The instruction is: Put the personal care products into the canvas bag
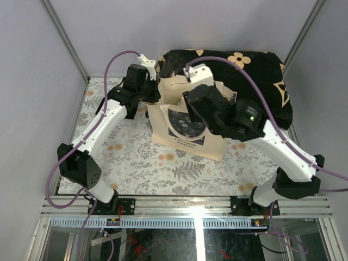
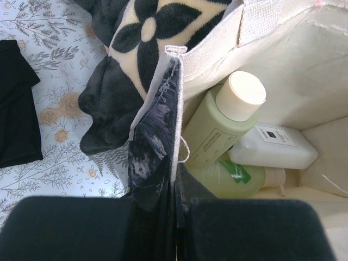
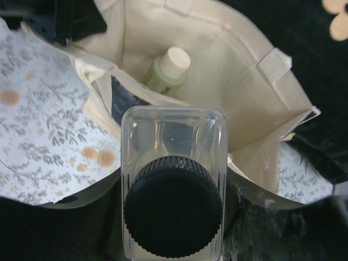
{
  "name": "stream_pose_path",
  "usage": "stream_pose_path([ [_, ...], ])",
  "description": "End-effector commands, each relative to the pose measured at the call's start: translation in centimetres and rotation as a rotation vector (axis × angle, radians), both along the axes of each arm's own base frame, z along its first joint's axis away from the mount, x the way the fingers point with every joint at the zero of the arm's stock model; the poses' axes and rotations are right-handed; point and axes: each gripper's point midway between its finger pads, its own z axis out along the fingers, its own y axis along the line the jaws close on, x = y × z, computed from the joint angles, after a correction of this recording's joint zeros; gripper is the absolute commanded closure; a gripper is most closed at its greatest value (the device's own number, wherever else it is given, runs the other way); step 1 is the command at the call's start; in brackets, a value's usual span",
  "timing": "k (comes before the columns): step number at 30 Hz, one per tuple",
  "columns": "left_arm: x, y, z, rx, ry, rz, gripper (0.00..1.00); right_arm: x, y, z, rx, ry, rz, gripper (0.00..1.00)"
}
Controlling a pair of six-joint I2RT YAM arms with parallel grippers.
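Right gripper (image 3: 173,217): clenched on the squat clear bottle (image 3: 173,136), which has its dark cap toward the wrist camera and hangs over the open mouth of the canvas bag (image 3: 239,70).

Left gripper (image 2: 176,228): pads pinched shut on the bag's top edge, at the seam of its left side.

Canvas bag, contents:
- One pale green bottle (image 2: 215,130) with a beige cap, leaning upward against the wall.
- A second pale green bottle (image 2: 231,182) lying beneath the first.
- A white bottle (image 2: 272,148) lying on its side, touching the first green one.

Bag position: upright at mid-table, with the dark print panel facing the arm bases.

Surroundings:
- Table (image 1: 141,163) with a floral-patterned cover.
- Black cloth (image 2: 16,103) lying on the table beside the bag.
- Black cushion (image 1: 255,76) with beige flowers, just behind the bag.
- Pale grey walls (image 1: 49,43) around the table.
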Motion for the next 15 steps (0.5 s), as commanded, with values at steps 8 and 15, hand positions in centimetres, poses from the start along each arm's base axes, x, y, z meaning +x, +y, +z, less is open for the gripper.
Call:
stream_pose_path([
  [8, 2.0, -0.2, 2.0, -0.019, -0.091, 0.006, 1.0, 0.8, -5.4, 9.3, 0.226, -0.3, -0.164, 1.0],
  [15, 2.0, -0.3, 1.8, -0.018, -0.087, 0.0, 1.0, 1.9, -4.8, 7.2, 0.117, -0.276, -0.202, 1.0],
])
